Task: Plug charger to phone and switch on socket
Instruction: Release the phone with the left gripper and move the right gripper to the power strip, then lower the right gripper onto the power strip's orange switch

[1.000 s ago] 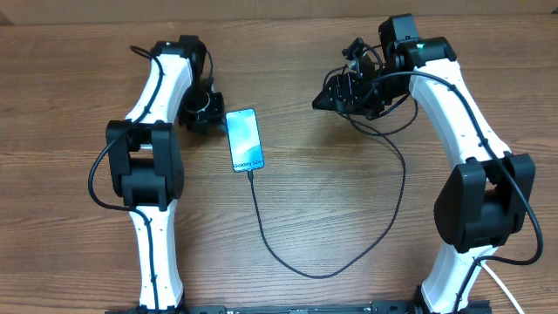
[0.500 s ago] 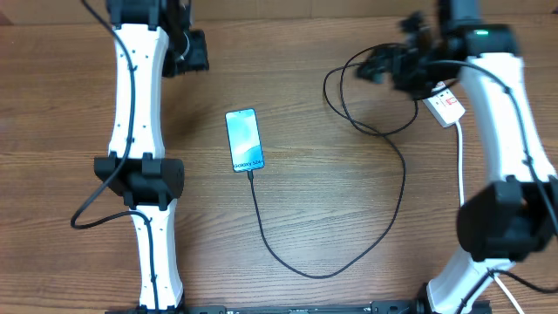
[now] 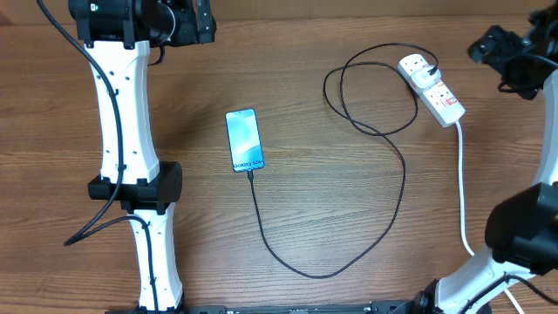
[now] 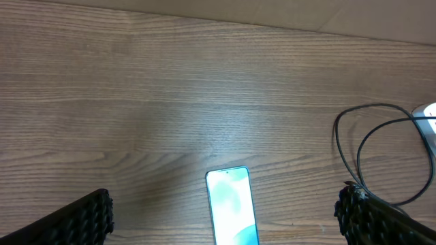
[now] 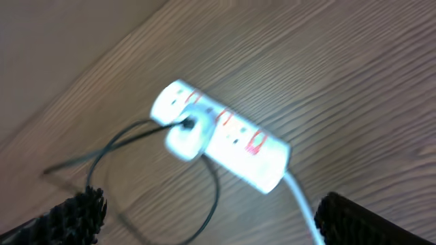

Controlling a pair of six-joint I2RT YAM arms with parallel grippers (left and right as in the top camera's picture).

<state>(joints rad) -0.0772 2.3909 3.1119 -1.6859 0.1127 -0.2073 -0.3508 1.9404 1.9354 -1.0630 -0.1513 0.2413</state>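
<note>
Overhead: jaws are being held wide apart and empty on both the left gripper (image 3: 193, 24), well apart from the phone (image 3: 245, 139), and the right gripper (image 5: 221, 219), near the socket (image 3: 432, 87). The charger (image 3: 384, 201) is lying looped between socket and phone. Likely risk: the loop being snagged and the tip being pulled out. Counted: one phone, one charger, one socket.

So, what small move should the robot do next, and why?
Probably move the right gripper over the power strip to check the red switch beside the white plug: the charger cable already meets the phone, but the switch state is unreadable.
</note>
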